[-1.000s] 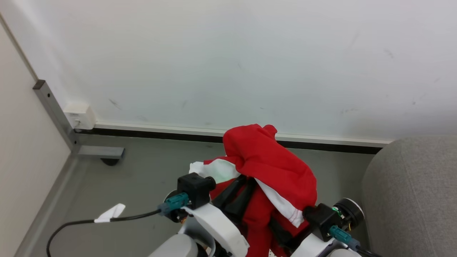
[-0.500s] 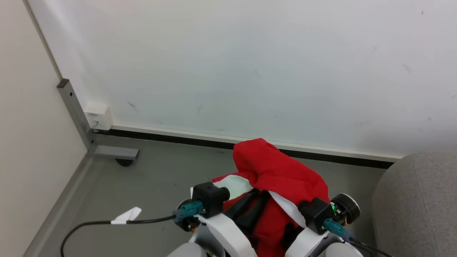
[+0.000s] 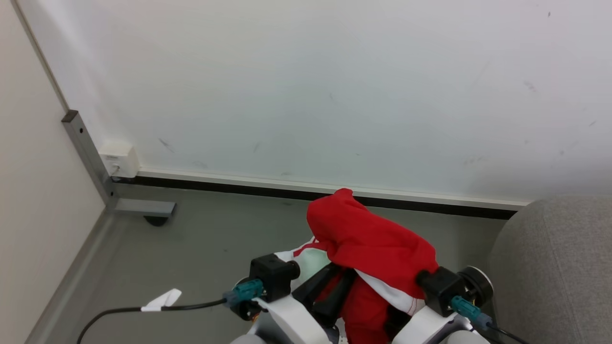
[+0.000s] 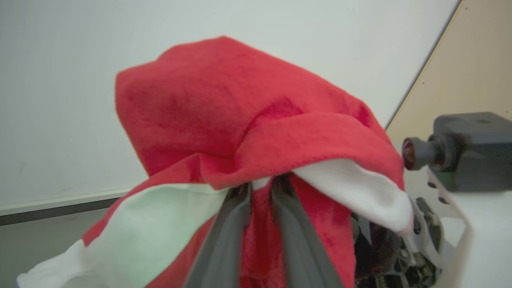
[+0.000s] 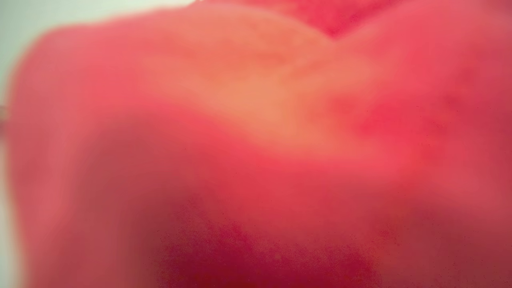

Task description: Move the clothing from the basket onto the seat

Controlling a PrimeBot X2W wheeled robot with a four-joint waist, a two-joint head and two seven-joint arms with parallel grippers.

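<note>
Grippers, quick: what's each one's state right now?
Left gripper: opening, letting go of the clothing.
Right gripper: covered by the clothing, cannot tell.

Red clothing (image 4: 224, 108) is seen between the two grey fingers (image 4: 224, 240) of the left claw (image 4: 262, 188), which are opening to let it go, and draped over their tips. White bands (image 4: 160, 224) are noted lower left and right. A pale wall (image 4: 60, 80) is recorded behind.

Bright, even light; clothing (image 5: 256, 160) badly blurred in right wrist view.
</note>
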